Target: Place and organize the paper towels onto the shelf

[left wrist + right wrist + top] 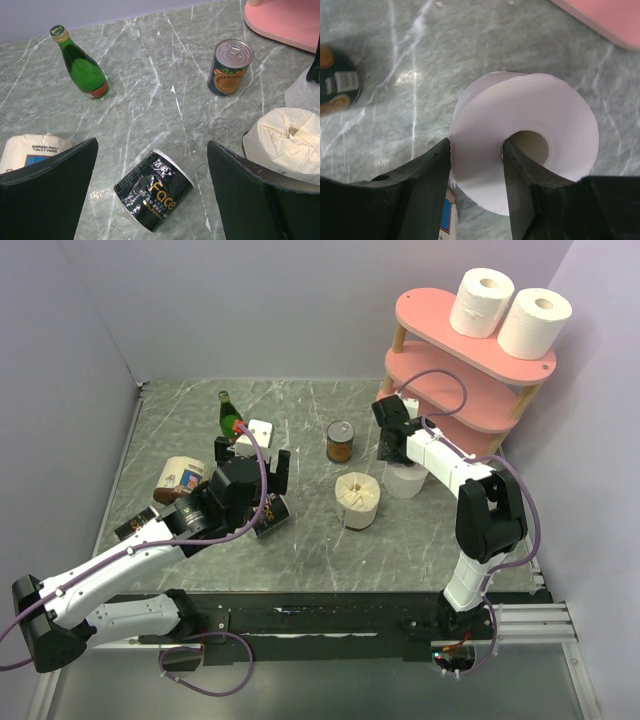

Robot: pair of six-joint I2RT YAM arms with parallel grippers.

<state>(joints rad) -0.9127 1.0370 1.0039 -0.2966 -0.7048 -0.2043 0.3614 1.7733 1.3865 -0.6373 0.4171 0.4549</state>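
Two white paper towels (482, 302) (535, 323) stand upright on the top board of the pink shelf (425, 312). A third paper towel roll (530, 115) stands on the table in front of the shelf's foot (610, 20). My right gripper (476, 146) is closing on its wall, with one finger outside and the other inside the hollow core. From above, that gripper (392, 435) hangs over the roll (405, 482). My left gripper (152, 145) stands wide open above a black wrapped roll (154, 190), not touching it.
On the marble table are a green bottle (80, 62), a tin can (230, 67), a cream wrapped roll (290, 142) and a labelled bamboo toilet paper pack (30, 150). Grey walls close in left and right.
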